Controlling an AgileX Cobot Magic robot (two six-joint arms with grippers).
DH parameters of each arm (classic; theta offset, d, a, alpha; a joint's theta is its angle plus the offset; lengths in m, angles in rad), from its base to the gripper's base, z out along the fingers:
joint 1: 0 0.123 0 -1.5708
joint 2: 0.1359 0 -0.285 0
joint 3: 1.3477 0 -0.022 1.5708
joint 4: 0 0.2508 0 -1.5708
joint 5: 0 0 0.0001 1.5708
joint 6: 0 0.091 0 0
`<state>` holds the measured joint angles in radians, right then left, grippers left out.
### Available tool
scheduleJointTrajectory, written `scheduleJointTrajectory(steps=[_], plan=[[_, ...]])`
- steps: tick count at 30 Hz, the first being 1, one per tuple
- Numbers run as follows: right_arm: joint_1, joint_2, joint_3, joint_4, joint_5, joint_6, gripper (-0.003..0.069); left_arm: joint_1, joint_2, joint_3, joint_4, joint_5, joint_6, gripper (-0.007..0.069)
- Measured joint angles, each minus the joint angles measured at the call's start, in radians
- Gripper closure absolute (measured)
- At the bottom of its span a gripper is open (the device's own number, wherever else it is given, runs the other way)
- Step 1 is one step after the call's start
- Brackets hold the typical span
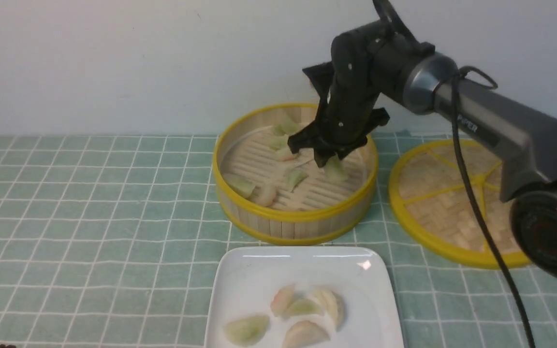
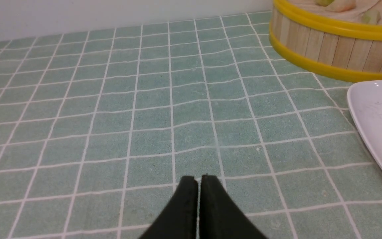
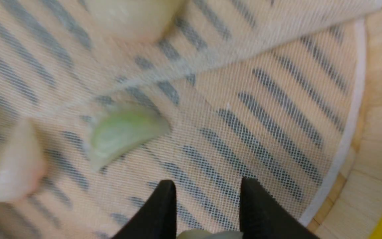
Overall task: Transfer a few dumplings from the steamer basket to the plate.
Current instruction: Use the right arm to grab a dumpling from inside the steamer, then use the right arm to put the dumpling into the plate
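inside the steamer basket by the tabletop's far edge, right gripper jaws pinch a green dumpling; five dumplings lie on the near-edge plate; left gripper jaws closed; right arm reads "piper".

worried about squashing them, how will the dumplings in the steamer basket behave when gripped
The dumplings look thin-skinned and translucent, so they'd probably deform or tear under a hard squeeze. Their smooth, moist-looking skins may be slippery. Small and flat, they're likely light.
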<state>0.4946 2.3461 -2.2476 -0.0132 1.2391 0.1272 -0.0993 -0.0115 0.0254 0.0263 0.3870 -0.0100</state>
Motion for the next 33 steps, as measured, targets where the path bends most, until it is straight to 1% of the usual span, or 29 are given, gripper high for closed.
scheduleJointTrajectory(steps=[3,4,5,6,9,11,12,14,18,22,25,26,28,31,32,33], plan=[[0.004,-0.145,0.019,0.060,0.000,-0.018,0.0431,0.000,0.000,0.000,0.000,0.000,0.000,0.0631],[0.011,-0.201,0.057,0.079,0.000,-0.030,0.0431,0.000,0.000,0.000,0.000,0.000,0.000,0.0631],[0.013,-0.210,0.057,0.081,0.000,-0.032,0.0431,0.000,0.000,0.000,0.000,0.000,0.000,0.0631],[0.021,-0.247,0.096,0.088,0.000,-0.039,0.0431,0.000,0.000,0.000,0.000,0.000,0.000,0.0631],[0.097,-0.375,0.282,0.112,0.000,-0.069,0.0431,0.000,0.000,0.000,0.000,0.000,0.000,0.0631],[0.146,-0.399,0.399,0.112,0.001,-0.085,0.0431,0.000,0.000,0.000,0.000,0.000,0.000,0.0631],[0.150,-0.400,0.409,0.112,0.002,-0.086,0.0431,0.000,0.000,0.000,0.000,0.000,0.000,0.0631],[0.187,-0.392,0.542,0.105,0.003,-0.092,0.0431,0.000,0.000,0.000,0.000,0.000,0.000,0.0631],[0.181,-0.361,0.630,0.062,0.003,-0.092,0.0431,0.000,0.000,0.000,0.000,0.000,0.000,0.0631],[0.149,-0.313,0.644,0.013,-0.005,-0.092,0.0431,0.000,0.000,0.000,0.000,0.000,0.000,0.0631],[0.130,-0.279,0.645,0.006,-0.012,-0.092,0.0429,0.000,0.000,0.000,0.000,0.000,0.000,0.0631],[0.127,-0.269,0.646,0.007,-0.012,-0.092,0.0418,0.000,0.000,0.000,0.000,0.000,0.000,0.0631],[0.124,-0.255,0.646,0.013,-0.012,-0.092,0.0370,0.000,0.000,0.000,0.000,0.000,0.000,0.0631],[0.124,-0.253,0.622,0.052,-0.011,-0.092,0.0258,0.000,0.000,0.000,0.000,0.000,0.000,0.0631],[0.124,-0.253,0.618,0.056,-0.011,-0.092,0.0251,0.000,0.000,0.000,0.000,0.000,0.000,0.0631],[0.124,-0.253,0.565,0.082,-0.011,-0.092,0.0193,0.000,0.000,0.000,0.000,0.000,0.000,0.0631]])
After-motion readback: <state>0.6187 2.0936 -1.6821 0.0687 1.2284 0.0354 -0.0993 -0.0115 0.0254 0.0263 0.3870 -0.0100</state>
